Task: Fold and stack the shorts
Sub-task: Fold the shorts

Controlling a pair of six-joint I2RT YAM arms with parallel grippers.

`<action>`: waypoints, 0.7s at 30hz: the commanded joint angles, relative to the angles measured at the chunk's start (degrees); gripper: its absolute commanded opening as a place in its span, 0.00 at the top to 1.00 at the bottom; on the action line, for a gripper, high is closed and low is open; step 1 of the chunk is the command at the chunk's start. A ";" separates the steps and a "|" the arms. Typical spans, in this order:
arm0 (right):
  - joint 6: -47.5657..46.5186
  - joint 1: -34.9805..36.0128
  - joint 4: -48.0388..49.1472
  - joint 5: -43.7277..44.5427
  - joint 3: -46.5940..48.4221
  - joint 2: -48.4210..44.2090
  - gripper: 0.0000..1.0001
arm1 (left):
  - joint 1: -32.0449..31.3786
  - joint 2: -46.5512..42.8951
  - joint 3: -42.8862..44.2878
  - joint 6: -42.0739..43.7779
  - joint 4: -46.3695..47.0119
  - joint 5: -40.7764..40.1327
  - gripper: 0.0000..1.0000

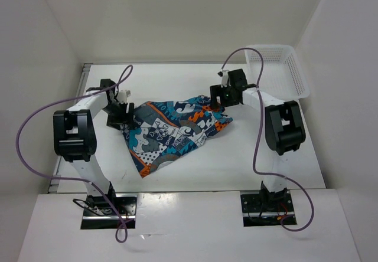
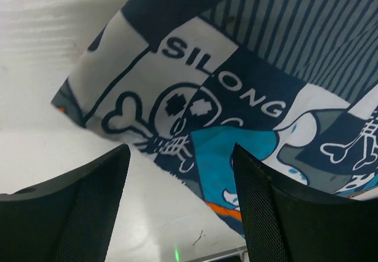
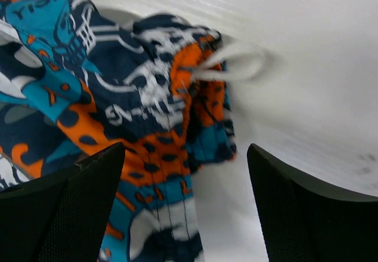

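Found black-and-white left arm [image 1: 74,133] and right arm [image 1: 284,126] reaching over white table [image 1: 248,161]. Saw soft skull-print blue, teal and orange shorts [image 1: 171,132] crumpled mid-table, white plastic mesh basket [image 1: 283,67] at far right corner. Noted left gripper [image 1: 121,111] and right gripper [image 1: 221,100] over opposite shorts edges, fingers apart, gripping nothing.

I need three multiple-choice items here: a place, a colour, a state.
1. The white plastic mesh basket stands: A at the far right corner of the white table; B near left; C between arm bases.
2. The thin arm cables are: A green; B purple; C yellow.
3. The left gripper and right gripper: A both shut; B one open; C both open.
1A, beyond the right arm; 2B, both loops purple; 3C, wrist views show fingers apart over the blue-teal-orange printed cloth shorts.
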 commanded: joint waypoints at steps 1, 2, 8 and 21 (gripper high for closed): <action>1.72 1.56 4.36 -2.19 6.35 3.58 0.11 | -0.16 1.48 0.44 0.25 2.31 4.05 0.22; 2.60 1.56 5.05 -2.19 7.32 4.64 0.11 | 0.36 1.49 1.14 0.25 3.01 4.05 0.22; 5.50 2.79 5.59 -0.70 9.54 9.57 0.49 | 0.37 7.28 2.29 0.25 3.80 6.15 0.37; 9.46 2.79 -2.32 -7.72 -19.72 -20.45 0.88 | 0.37 8.16 9.14 0.25 4.33 5.72 0.88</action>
